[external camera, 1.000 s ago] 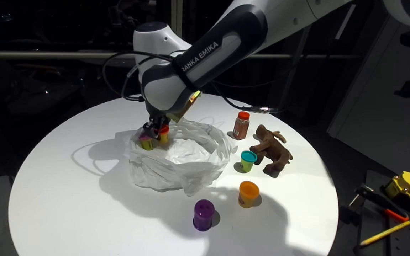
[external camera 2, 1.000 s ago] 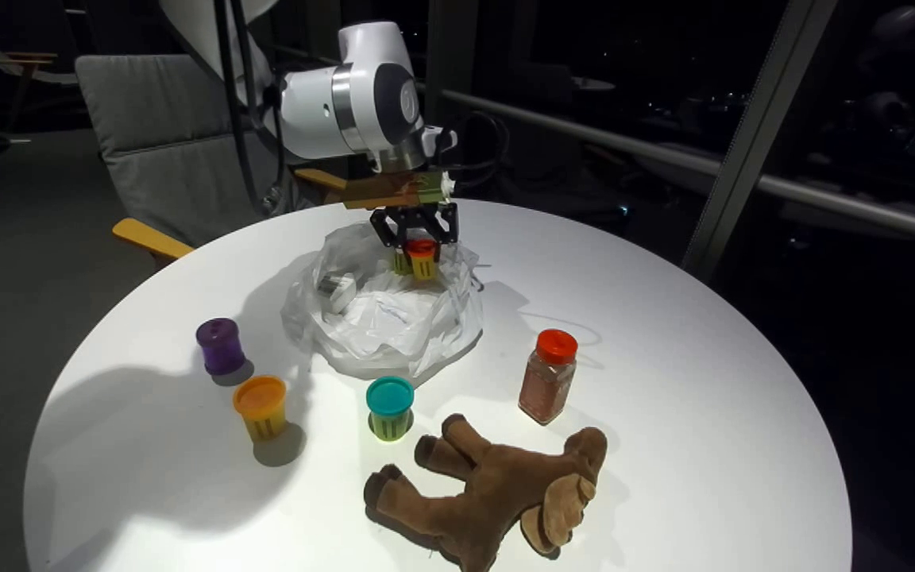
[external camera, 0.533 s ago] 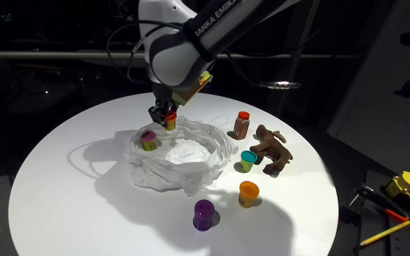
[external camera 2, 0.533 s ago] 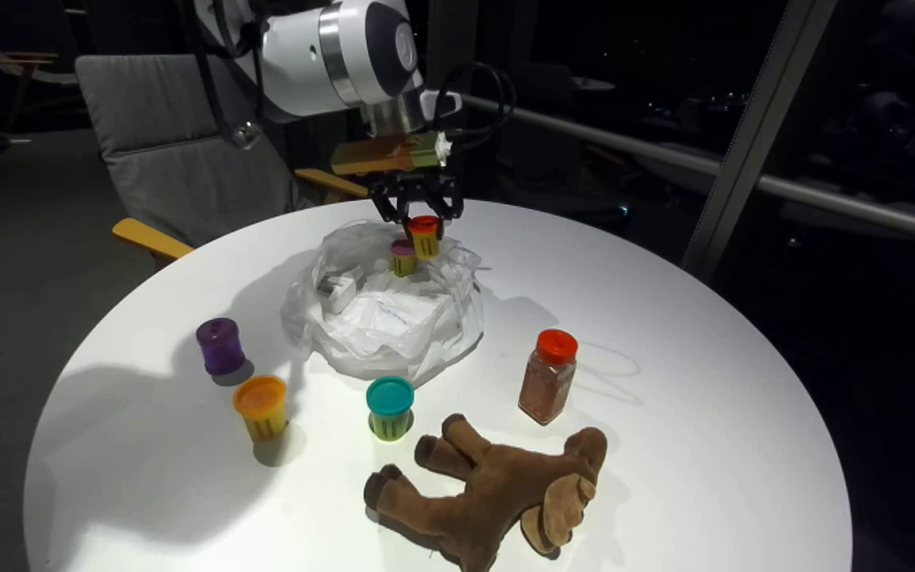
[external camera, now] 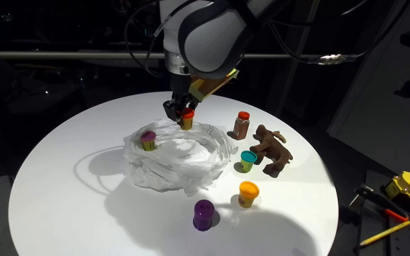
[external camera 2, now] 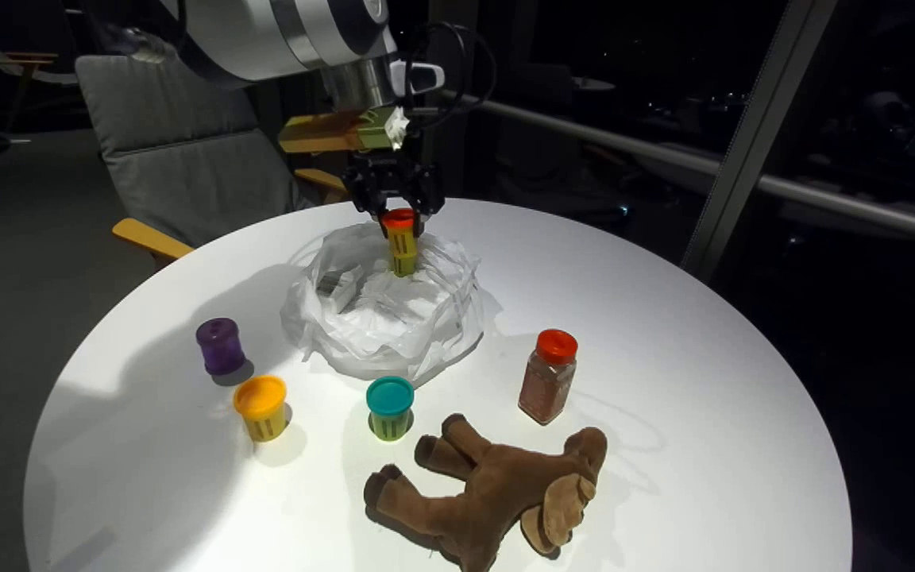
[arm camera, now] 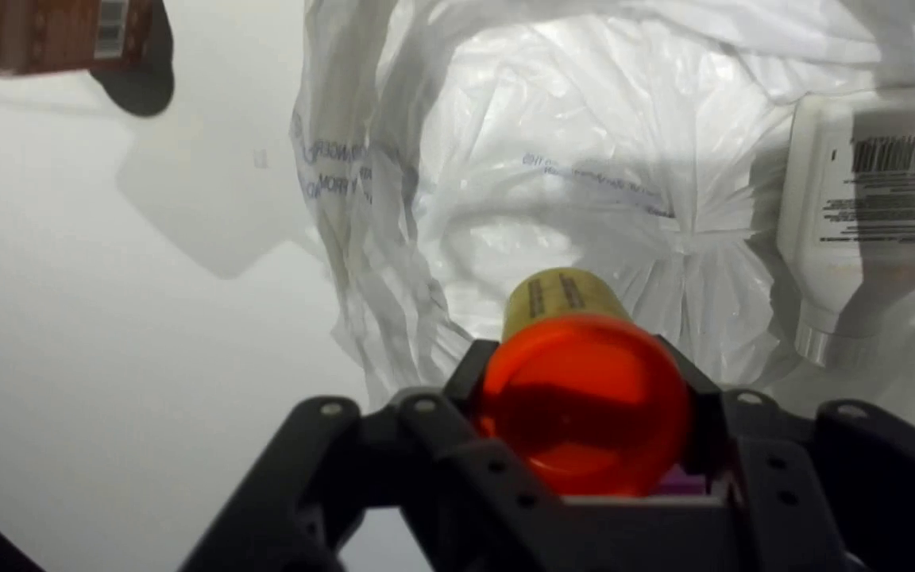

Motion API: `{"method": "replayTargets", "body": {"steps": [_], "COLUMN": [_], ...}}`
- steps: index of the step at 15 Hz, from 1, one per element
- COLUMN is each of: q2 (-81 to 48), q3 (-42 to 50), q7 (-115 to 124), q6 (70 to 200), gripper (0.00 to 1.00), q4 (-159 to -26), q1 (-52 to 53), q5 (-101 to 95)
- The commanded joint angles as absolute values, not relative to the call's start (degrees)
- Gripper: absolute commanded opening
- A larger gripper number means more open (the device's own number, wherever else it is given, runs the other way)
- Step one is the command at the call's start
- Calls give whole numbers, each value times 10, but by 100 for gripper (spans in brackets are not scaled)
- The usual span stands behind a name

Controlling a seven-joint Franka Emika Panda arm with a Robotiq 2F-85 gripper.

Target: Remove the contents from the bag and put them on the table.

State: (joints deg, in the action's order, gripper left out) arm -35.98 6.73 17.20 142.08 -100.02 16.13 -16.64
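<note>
Red-lidded cup (external camera: 187, 120) raised, jaws gripping it, above bag (external camera: 178, 175), broad table (external camera: 66, 202) margin around.

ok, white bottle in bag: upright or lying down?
Lying down: in the wrist view, the white bottle shows its labelled side facing up inside the bag.

The bag (external camera: 180, 175) is thin, crinkled, translucent plastic film on a smooth white surface (external camera: 69, 202). Near the surface's edge, the toy animal (external camera 2: 497, 485) looks like matt plush, while the red-capped bottle (external camera 2: 546, 389) looks clear and glossy; the purple cup (external camera: 203, 215) and the red lid (arm camera: 584, 393) of the yellow cup (external camera: 187, 123) are shiny, smooth plastic. Beyond the edge, a chair (external camera 2: 171, 151) shows matt grey cloth and wooden armrests (external camera 2: 152, 236).
</note>
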Motion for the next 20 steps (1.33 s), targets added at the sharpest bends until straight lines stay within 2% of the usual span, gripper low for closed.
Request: {"method": "replayTargets", "body": {"steps": [1,8,12,15,20], "q2": [-268,-145,-60,-8,-59], "q3": [80,123,119,148,191], "q7": [242,404,474,507,568], "q6": [1465,1553,1591,1623,1665], "gripper": [24,24,24,24,24], "q4": [-1143,-1365,-1499,-1598,-1576], "q1": [178,211,193,197,185], "q5": [-188,-282,-349,-406,-529]}}
